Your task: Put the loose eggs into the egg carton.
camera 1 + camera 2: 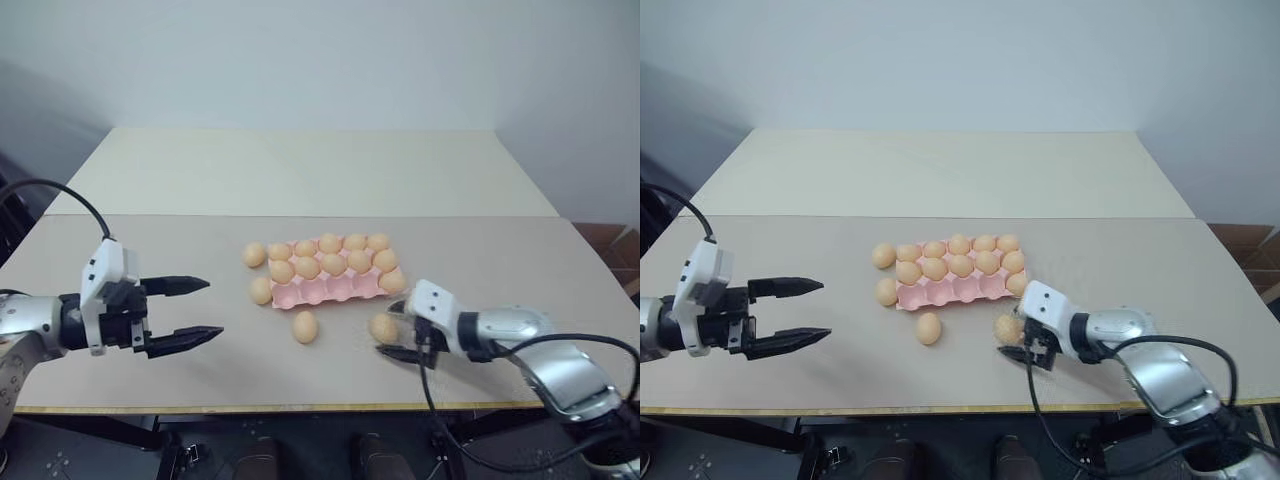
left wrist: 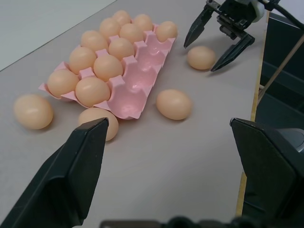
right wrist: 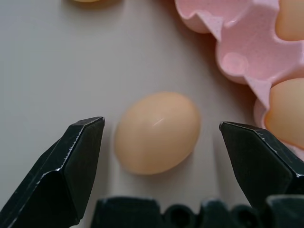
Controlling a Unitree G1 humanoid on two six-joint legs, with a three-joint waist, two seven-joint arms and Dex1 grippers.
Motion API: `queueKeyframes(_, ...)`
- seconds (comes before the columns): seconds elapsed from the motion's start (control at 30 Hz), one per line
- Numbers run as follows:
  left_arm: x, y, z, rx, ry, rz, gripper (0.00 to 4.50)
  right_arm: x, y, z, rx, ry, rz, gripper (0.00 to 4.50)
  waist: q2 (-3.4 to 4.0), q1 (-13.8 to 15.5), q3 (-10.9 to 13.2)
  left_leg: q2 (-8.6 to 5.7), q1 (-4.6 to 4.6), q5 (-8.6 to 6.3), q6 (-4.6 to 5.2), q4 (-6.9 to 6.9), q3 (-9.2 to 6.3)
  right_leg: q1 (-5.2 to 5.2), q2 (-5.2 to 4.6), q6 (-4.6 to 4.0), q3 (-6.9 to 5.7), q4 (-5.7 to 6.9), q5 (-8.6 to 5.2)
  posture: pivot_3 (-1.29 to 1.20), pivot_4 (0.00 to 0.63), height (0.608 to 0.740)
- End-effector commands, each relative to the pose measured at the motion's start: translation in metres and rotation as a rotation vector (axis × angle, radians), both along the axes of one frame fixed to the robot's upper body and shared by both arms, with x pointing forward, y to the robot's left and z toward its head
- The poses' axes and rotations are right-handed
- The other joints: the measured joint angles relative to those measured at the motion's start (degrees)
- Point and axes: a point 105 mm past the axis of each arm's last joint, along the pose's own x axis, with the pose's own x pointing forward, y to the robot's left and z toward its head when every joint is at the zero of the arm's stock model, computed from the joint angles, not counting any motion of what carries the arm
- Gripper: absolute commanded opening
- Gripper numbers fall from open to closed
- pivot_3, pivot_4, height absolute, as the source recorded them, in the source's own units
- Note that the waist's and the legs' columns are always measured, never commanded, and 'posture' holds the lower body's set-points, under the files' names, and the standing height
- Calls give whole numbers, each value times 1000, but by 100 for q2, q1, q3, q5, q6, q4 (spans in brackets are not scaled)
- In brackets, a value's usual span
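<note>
Spread wide, our right pincer (image 1: 393,328) sat low over the desk (image 1: 520,260) in the left eye view, one black finger on each side of a loose egg (image 1: 383,327) that lay just off the near right corner of the pink egg carton (image 1: 335,289); we could not tell there whether either finger touched it. Our left pincer (image 1: 190,312) was also spread and empty, hanging well apart from the carton above the desk's left part. Another egg (image 1: 305,327) lay near the carton's front edge, and two more (image 1: 254,254) (image 1: 261,290) lay just beside its left end. Eggs filled the carton's two far rows, one more sat in the right end of the near row, and the rest of that row was bare. In the left wrist view we looked between our own two spread fingers (image 2: 71,173) at the carton (image 2: 137,83), with the loose eggs around it and the right pincer (image 2: 218,47) straddling its egg (image 2: 201,57) beyond. In the right wrist view the egg (image 3: 156,132) lay on the desk between the open fingers (image 3: 73,161), a sliver of gap showing at each side, with the carton's edge (image 3: 247,52) just beside it.
</note>
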Motion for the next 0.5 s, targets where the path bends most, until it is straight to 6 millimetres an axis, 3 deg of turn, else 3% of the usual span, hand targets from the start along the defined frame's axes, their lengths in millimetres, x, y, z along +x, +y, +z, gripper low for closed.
queueKeyframes(0.03,-1,0,6,21,-38,-13,4500,8,3,3,-4,-27,-41,3895,-5,11,-3,0,-1,0,0,0,0,0,0,1,-2,0,1,0,150,740)
queueKeyframes(0.17,-1,0,7,25,-44,-9,4500,6,8,11,32,-27,-19,2537,-10,20,-6,0,-1,0,0,0,0,1,-1,1,-2,0,1,0,150,740)
queueKeyframes(0.2,-1,0,8,27,-46,-6,4500,5,8,15,41,-34,-10,2380,-11,20,-7,0,-1,0,0,0,0,1,-1,1,-2,0,1,0,150,740)
queueKeyframes(0.27,-2,1,8,29,-49,-4,4500,4,9,23,59,-53,6,2333,-12,18,-7,0,-1,0,0,0,0,0,-1,1,-2,0,1,0,150,740)
queueKeyframes(0.4,-1,2,10,22,-59,6,4500,15,27,60,134,-136,55,2333,-12,-54,-7,1,0,0,0,0,0,0,0,0,0,2,3,0,150,740)
queueKeyframes(0.5,0,1,11,19,-64,8,4500,28,35,61,123,-153,46,2333,-21,-92,-13,5,6,0,0,0,-2,1,5,1,-2,5,6,0,150,740)
